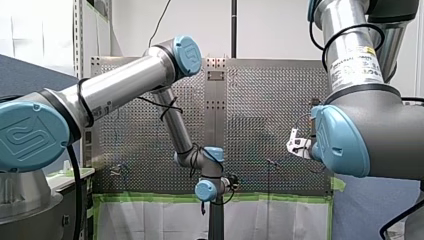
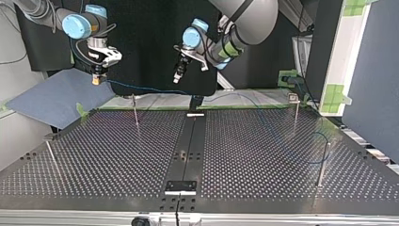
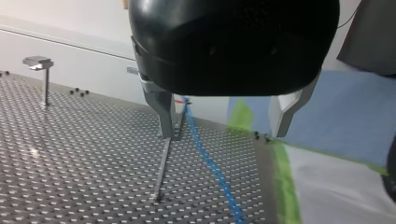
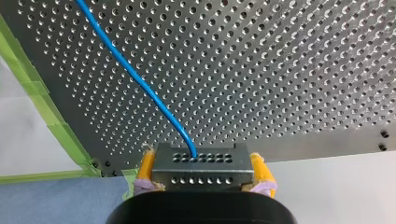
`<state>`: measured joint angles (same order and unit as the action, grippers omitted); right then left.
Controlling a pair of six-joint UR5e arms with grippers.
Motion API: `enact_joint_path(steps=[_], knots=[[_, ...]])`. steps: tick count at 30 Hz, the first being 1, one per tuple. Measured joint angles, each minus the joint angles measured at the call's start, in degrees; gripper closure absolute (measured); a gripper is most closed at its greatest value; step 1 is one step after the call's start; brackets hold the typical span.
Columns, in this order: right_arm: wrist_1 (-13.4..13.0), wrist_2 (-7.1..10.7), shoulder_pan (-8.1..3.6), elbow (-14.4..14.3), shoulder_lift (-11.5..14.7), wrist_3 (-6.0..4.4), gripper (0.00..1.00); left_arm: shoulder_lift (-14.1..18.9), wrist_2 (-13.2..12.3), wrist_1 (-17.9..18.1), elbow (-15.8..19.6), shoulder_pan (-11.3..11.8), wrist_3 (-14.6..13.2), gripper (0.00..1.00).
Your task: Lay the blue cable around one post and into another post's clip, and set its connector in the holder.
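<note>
Right wrist view: right gripper pinches connector, blue cable leading ahead; left wrist view: left gripper spread wide.

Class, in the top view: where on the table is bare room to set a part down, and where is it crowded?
Free: the left half, between the centre strip, back-left post and front-left post. Crowded: the back edge, where the blue cable hangs, and the right half, where it trails by the back-right post and front-right post.

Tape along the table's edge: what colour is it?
The tape is green, clearest in the right wrist view.
</note>
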<state>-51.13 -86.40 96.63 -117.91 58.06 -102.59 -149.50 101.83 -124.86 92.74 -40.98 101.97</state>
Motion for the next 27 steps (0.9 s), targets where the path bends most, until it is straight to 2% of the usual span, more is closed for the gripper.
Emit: enact_joint_path(steps=[8, 18, 22, 27], knots=[[-0.2, 0.16, 0.08, 0.0, 0.0, 0.14, 1.00, -4.1, -1.1, 0.5, -0.9, 0.1, 2.5, 0.00], [-0.2, 0.17, 0.17, 0.0, 0.0, 0.17, 1.00, -9.1, -4.4, 1.9, -0.5, 0.8, 2.5, 0.00], [-0.2, 0.17, 0.20, 0.0, 0.0, 0.18, 1.00, -11.1, -4.3, 3.1, 1.0, 0.8, 2.4, 0.00], [-0.2, 0.17, 0.26, 0.0, 0.0, 0.18, 1.00, -13.7, -3.0, 4.4, 2.9, 0.7, 2.4, 0.00]])
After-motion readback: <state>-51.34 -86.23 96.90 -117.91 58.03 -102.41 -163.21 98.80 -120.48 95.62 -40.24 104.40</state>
